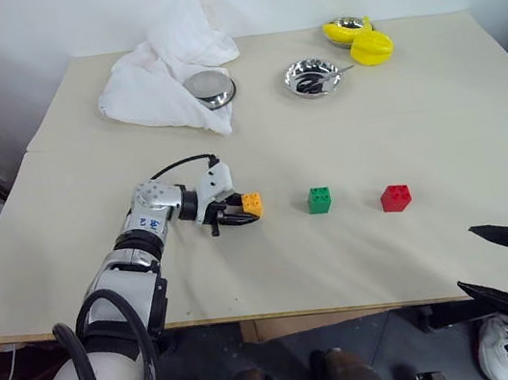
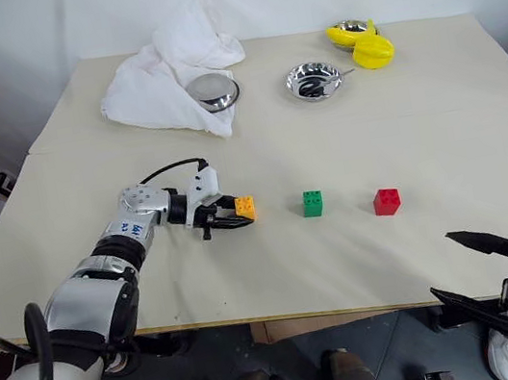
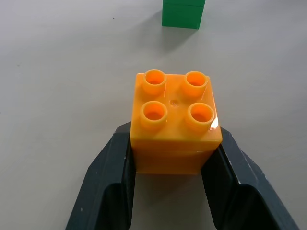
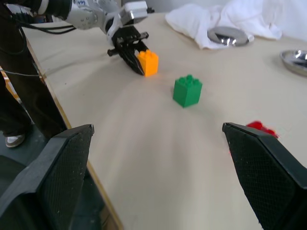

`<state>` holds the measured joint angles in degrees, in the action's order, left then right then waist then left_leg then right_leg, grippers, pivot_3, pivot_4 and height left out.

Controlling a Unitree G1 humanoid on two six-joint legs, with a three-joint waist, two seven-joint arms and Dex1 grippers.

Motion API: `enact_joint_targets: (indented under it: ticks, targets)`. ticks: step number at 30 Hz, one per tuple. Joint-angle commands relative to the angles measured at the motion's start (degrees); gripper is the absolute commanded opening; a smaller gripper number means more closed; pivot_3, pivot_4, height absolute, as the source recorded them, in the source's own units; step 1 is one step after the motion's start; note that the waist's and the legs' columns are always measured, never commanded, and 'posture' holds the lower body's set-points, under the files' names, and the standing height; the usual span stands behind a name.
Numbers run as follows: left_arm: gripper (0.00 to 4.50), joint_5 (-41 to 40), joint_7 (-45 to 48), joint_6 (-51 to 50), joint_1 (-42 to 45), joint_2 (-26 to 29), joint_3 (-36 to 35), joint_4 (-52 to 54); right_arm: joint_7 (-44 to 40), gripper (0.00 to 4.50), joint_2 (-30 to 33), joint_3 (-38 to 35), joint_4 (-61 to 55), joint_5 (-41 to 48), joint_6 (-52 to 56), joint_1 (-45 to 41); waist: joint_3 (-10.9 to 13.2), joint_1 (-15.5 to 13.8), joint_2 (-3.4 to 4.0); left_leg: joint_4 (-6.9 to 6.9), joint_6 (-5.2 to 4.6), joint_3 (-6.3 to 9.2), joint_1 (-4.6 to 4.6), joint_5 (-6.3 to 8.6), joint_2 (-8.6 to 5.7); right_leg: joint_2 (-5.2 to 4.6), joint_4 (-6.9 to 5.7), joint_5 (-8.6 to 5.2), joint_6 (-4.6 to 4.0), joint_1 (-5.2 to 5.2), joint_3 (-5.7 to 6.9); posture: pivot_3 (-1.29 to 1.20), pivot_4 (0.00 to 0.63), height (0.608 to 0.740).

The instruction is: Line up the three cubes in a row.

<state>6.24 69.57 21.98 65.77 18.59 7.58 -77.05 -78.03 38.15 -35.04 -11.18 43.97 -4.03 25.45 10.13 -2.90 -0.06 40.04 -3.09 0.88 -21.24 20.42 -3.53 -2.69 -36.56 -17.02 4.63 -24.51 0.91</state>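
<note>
With the orange cube (image 3: 173, 125) clamped between our left gripper's (image 1: 236, 214) two black fingers, low on the block's sides so the studded top stays free, we've got it sitting at table level just this side of the green cube (image 1: 319, 199), which lies straight ahead of the fingertips, and the red cube (image 1: 395, 198) sits further along that same line. That looks like the reason for the grip: green and red already form a line, and orange seems to be the one being brought into it, so we judge the row nearly made. Our left arm reaches forward across the table (image 1: 434, 101), the wrist bent so the gripper points sideways toward the green block and tips slightly down. Off at the near table edge, our right gripper (image 1: 499, 256) hangs with its fingers wide apart, holding nothing, well away from all three cubes.
</note>
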Motion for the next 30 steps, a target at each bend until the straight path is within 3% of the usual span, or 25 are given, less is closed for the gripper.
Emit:
enact_joint_targets:
  ticks: [1,4,12,20,30]
  targets:
    - [1.51,0.16,0.24,0.03,1.99,-0.26,-1.56,0.30,0.76,4.50,-0.31,-0.84,-2.07,0.29,-0.38,-0.32,0.00,0.01,0.00,0.00,0.00,0.00,0.00,0.00,0.00,0.00,-0.02,0.00,0.00,-0.01,0.00,0.00,0.150,0.740]
    - [1.51,-1.04,1.70,-2.69,2.14,-0.78,-3.13,0.11,1.65,4.50,-0.34,0.54,-3.09,-0.07,0.19,-1.21,0.00,0.01,0.00,-0.02,0.01,0.00,-0.01,0.00,0.00,0.00,-0.03,0.00,0.00,-0.04,0.00,0.00,0.150,0.740]
    - [3.85,0.66,-0.99,0.95,-0.02,0.22,-3.63,0.73,2.61,4.50,-0.18,3.53,-3.78,-0.69,0.91,-3.37,0.00,-0.01,0.00,0.00,0.01,0.00,-0.01,0.00,-0.01,0.00,-0.03,0.00,0.00,-0.04,0.01,0.00,0.150,0.740]
    - [3.85,1.72,-3.74,1.45,-0.27,2.91,-3.76,0.65,1.60,4.50,0.74,5.54,-2.30,-0.96,1.50,-7.10,0.00,0.08,0.00,0.01,0.03,-0.02,0.00,-0.02,-0.01,0.01,-0.11,0.00,0.00,-0.06,0.01,0.00,0.150,0.740]
    - [3.85,1.51,-6.40,0.67,-0.89,2.35,-4.42,0.66,-0.77,4.50,1.04,6.21,0.22,-1.18,1.71,-9.74,0.00,-0.02,0.00,0.03,0.03,-0.01,0.00,-0.02,-0.02,0.01,-0.32,0.00,0.00,-0.06,0.02,0.00,0.150,0.740]
